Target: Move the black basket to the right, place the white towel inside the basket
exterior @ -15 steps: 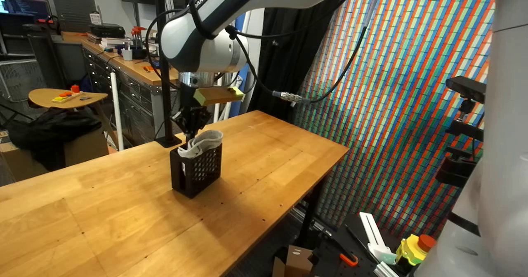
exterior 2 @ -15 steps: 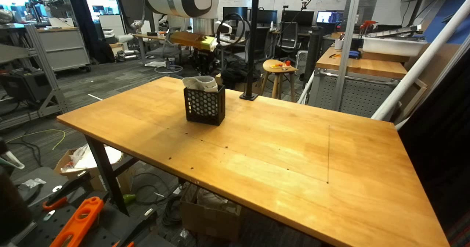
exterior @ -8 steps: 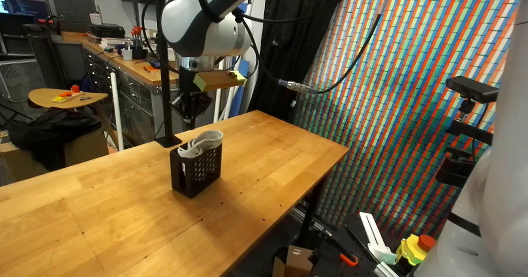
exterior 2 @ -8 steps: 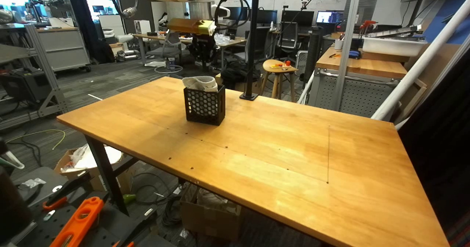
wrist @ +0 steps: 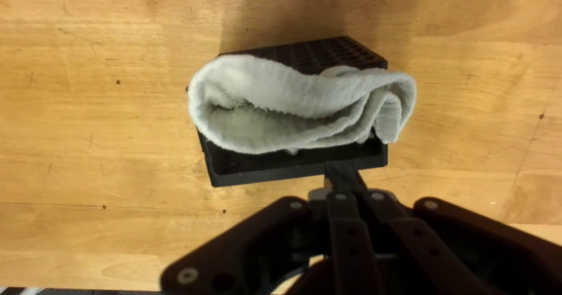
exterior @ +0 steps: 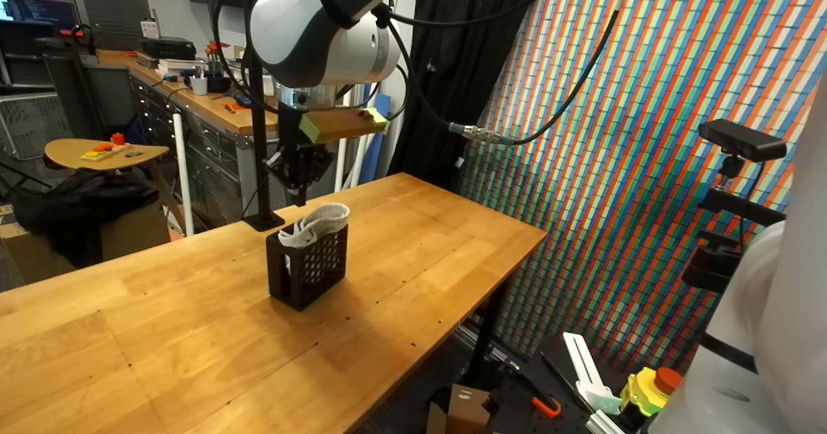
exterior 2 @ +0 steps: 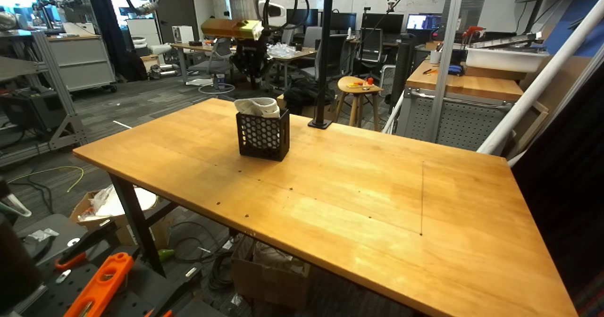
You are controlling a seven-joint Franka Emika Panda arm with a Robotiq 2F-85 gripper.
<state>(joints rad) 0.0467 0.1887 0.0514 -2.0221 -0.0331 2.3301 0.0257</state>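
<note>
The black basket (exterior: 318,263) stands upright on the wooden table and also shows in an exterior view (exterior 2: 262,136). The white towel (exterior: 321,223) is folded inside it, its top sticking out above the rim, as also seen in an exterior view (exterior 2: 257,107). In the wrist view the towel (wrist: 272,110) fills most of the basket's opening, overhangs its right end, and leaves a dark gap along the near rim (wrist: 272,173). My gripper (wrist: 344,172) is shut with nothing in it. In both exterior views the gripper (exterior: 299,198) (exterior 2: 254,82) hangs above the basket, apart from towel and basket.
The wooden table (exterior 2: 377,175) extends around the basket. A black upright pole (exterior 2: 322,62) with a foot plate stands at the table's edge near the basket and close to the arm. A cable (exterior: 568,104) hangs from the arm.
My gripper has risen away from the towel and basket, then shifted left in an exterior view. The basket and towel have not moved.
</note>
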